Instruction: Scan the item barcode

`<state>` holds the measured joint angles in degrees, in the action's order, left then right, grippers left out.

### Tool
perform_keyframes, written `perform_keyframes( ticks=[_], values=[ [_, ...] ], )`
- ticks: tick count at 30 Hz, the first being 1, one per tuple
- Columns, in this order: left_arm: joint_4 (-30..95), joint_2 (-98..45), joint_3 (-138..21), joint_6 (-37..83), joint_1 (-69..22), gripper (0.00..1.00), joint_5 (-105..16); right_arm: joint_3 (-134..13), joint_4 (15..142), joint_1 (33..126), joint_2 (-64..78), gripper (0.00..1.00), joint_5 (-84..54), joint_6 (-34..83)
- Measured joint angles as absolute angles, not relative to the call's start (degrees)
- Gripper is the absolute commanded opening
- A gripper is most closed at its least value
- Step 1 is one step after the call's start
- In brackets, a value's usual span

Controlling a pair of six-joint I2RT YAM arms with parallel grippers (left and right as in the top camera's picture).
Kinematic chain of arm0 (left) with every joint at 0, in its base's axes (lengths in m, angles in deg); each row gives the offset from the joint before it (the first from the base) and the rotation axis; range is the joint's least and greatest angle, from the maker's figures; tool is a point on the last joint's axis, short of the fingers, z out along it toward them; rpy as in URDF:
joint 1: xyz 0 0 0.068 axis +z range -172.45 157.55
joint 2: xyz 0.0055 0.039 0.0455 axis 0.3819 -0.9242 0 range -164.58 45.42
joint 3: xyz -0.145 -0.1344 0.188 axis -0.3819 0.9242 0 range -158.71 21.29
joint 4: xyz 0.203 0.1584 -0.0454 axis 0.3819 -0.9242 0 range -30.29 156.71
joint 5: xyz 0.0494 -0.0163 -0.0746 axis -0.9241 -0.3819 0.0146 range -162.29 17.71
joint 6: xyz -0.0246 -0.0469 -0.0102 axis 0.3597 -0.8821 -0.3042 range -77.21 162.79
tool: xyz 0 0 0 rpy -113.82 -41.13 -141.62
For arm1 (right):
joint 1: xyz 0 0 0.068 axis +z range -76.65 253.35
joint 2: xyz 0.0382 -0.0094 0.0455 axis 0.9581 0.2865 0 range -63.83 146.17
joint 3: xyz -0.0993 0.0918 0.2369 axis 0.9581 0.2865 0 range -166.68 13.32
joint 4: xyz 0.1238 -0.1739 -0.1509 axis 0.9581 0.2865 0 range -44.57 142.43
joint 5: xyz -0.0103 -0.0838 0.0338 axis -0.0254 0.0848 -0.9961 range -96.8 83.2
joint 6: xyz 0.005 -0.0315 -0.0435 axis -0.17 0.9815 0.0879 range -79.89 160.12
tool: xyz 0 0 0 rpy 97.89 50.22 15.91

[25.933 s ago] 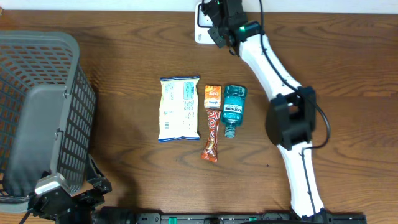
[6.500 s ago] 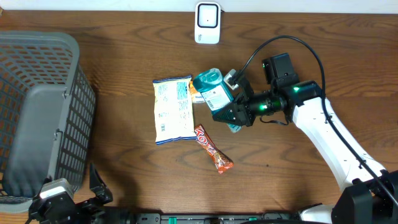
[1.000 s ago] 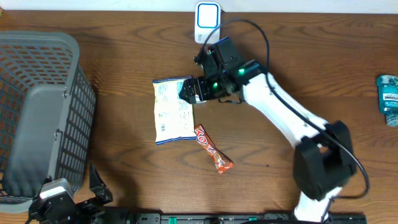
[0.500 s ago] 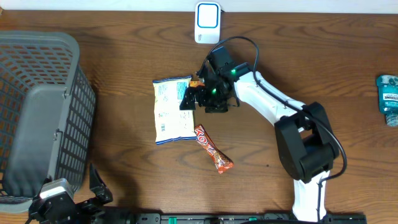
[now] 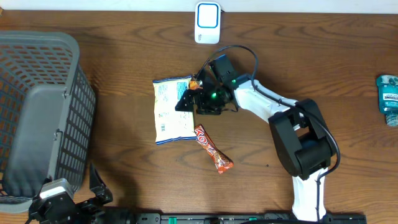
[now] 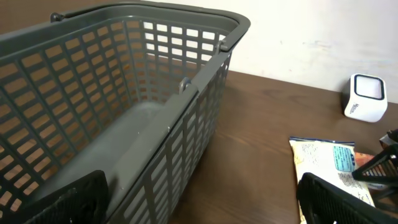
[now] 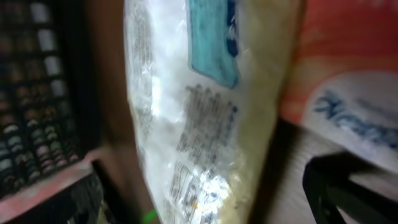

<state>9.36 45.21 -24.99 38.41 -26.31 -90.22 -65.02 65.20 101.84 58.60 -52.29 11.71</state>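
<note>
My right gripper [image 5: 187, 99] hangs wide open where snack bag [image 5: 169, 115] meets orange pack [image 5: 198, 81]; I should straddle one only.

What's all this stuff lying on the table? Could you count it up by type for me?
Snack packs: 3 (bag, orange pack, candy bar)
Bottles: 1 (mouthwash)
Baskets: 1 (basket)
Scanners: 1 (scanner)
Total: 6
</note>
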Motion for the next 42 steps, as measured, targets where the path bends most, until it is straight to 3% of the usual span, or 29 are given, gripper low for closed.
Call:
perform_keyframes(
  ticks=[5, 17, 23, 27, 31, 33, 36, 42],
  values=[
    [9.4, 45.2, -25.0, 38.4, -26.3, 0.98, -90.2, -60.3, 56.3, 100.5, 58.4, 0.99, -57.5, 8.8],
    [9.4, 45.2, -25.0, 38.4, -26.3, 0.98, -90.2, -58.7, 53.2, 102.4, 58.4, 0.99, -60.0, 5.8],
    [9.4, 45.2, -25.0, 38.4, -26.3, 0.98, -90.2, -59.0, 41.6, 104.1, 62.3, 0.98, -62.6, 0.3],
    [9.4, 45.2, -25.0, 38.4, -26.3, 0.98, -90.2, -60.1, 36.6, 104.2, 65.5, 0.84, -65.6, -3.1],
    [9.4, 45.2, -25.0, 38.4, -26.3, 0.98, -90.2, -60.7, 35.8, 104.2, 67.8, 0.57, -67.5, -4.5],
    [9.4, 45.2, -25.0, 38.4, -26.3, 0.98, -90.2, -60.7, 35.7, 104.4, 68.8, 0.38, -68.3, -4.8],
    [9.3, 45.2, -25.0, 38.4, -26.3, 0.98, -90.2, -60.4, 34.9, 104.6, 69.5, 0.01, -67.8, -4.7],
    [9.4, 45.2, -25.0, 38.4, -26.3, 0.98, -90.2, -60.0, 31.3, 105.1, 69.5, 0.01, -65.9, -4.6]
  ],
)
